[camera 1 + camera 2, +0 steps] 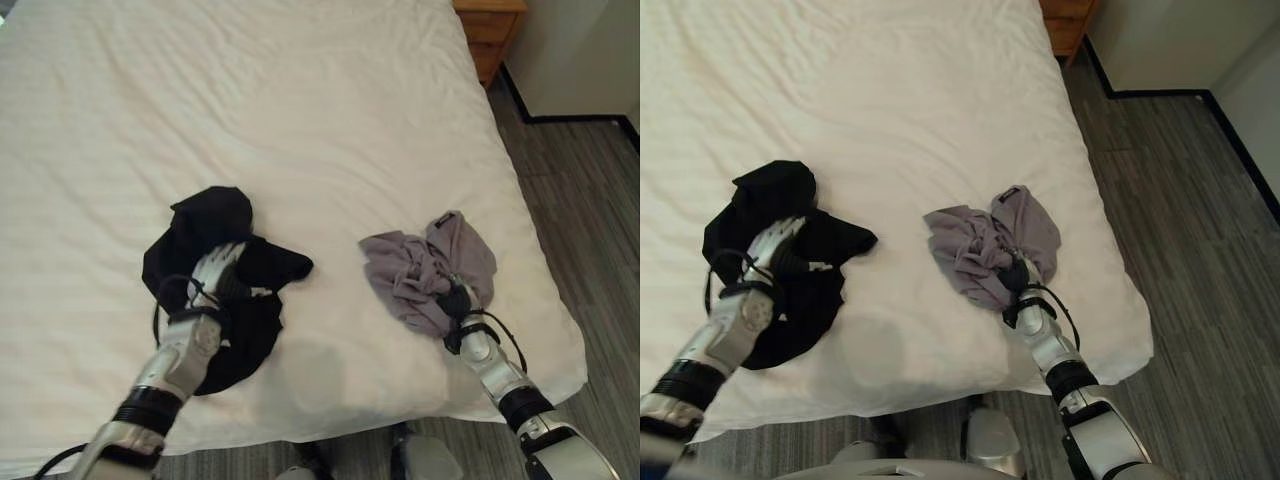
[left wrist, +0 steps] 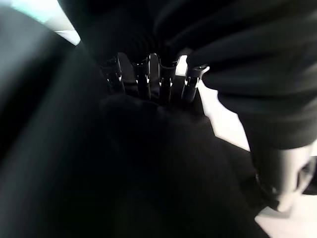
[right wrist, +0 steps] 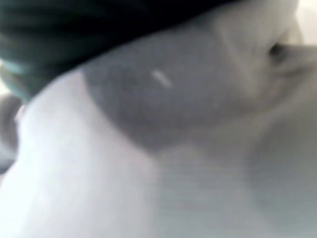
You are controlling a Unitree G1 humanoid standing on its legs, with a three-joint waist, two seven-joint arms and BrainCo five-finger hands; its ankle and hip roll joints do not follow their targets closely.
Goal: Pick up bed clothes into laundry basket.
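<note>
On the white bed (image 1: 300, 100), left hand (image 1: 215, 270) fingers straight on black garment (image 1: 215, 215); right hand (image 1: 458, 303) fingers hidden in grey garment (image 1: 420, 265)

A bedroom is shown: a wide bed (image 1: 300, 120) is covered by a white striped duvet, a wooden nightstand (image 1: 490, 30) is set at its far corner, and grey wood-look flooring (image 1: 1180, 200) is laid alongside.

Even, soft light fell on the white bed (image 1: 300, 110); a faint shadow sat lower centre. Both wrist views were blurred, the left one very dark.
</note>
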